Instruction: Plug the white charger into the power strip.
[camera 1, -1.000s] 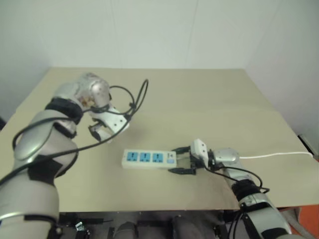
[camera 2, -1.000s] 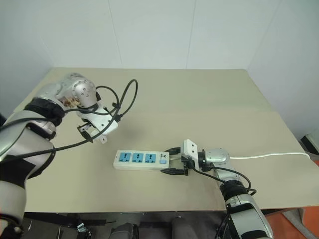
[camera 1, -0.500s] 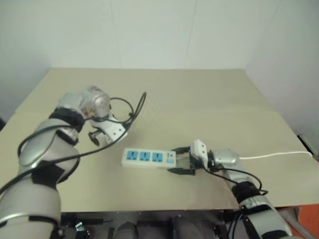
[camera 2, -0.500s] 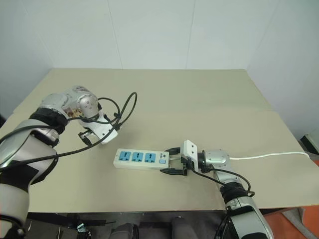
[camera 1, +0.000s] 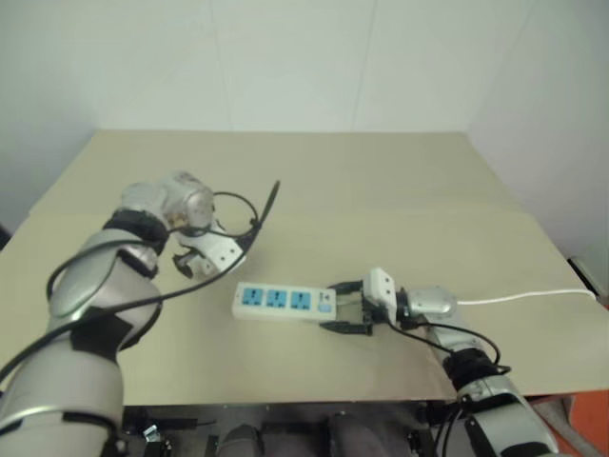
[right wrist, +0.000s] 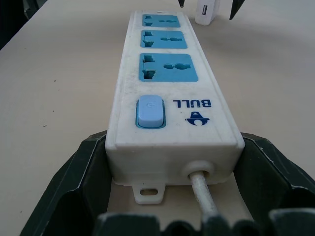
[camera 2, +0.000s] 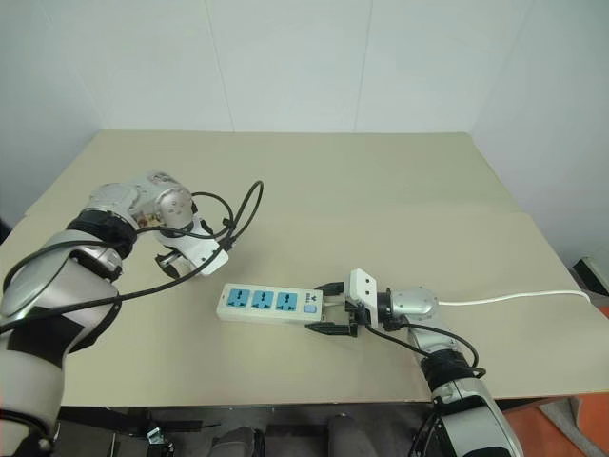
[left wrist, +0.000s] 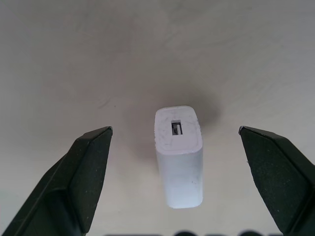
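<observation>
Beige tabletop (camera 2: 400, 190) met pale walls at its far edge, and we saw most of it bare. Against the picture from a second before, our left gripper (left wrist: 172, 142) had come down from above the table to hang low over it, just left of and beyond the power strip (camera 2: 276, 305); our right gripper (camera 2: 331, 307) had kept its place at the strip's right end.

We found the white charger (left wrist: 179, 156) standing on the table between the left gripper's two black fingers (left wrist: 78, 182), which stood wide apart with clear room on both sides of the block and touched nothing. Its slotted end faced up toward the wrist.

Our right gripper's jaws flanked the switch end of the strip, close on either side, though we could not tell whether they pressed it. From there the thin white cord (camera 2: 514, 299) ran right to the table's edge. From the right wrist we saw the charger just past the strip's far end.

Wide free room lay far and right of the strip; the near edge sat close below it.
</observation>
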